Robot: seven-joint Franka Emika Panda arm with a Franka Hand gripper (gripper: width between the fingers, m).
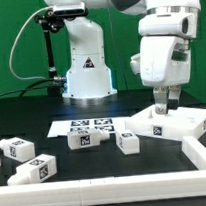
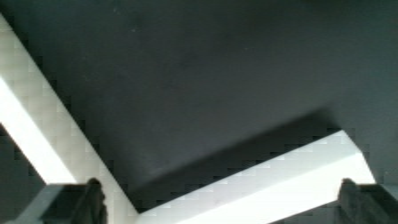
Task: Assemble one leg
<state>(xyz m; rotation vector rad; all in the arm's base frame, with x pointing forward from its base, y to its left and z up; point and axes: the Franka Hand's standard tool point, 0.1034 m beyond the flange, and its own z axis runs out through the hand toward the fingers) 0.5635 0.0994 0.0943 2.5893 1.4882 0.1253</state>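
While spare legs (image 1: 16, 150) sit at lower left, the leg (image 1: 84, 139) lies lower centre, long axis across the frame, tag frontward; at right the gripper (image 1: 164, 107) hangs over the white frame's corner, fingers (image 2: 71, 203) wide apart, empty

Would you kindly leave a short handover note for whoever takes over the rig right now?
Gripper: jaws open and empty, above the white frame's corner at the exterior view's right.
Legs: five lie loose on the table. The nearest leg sits beside the tray, the rest further toward the exterior view's left.
Done: no leg grasped or seen fitted.
Left: pick a leg and fit it, likely to the tray.
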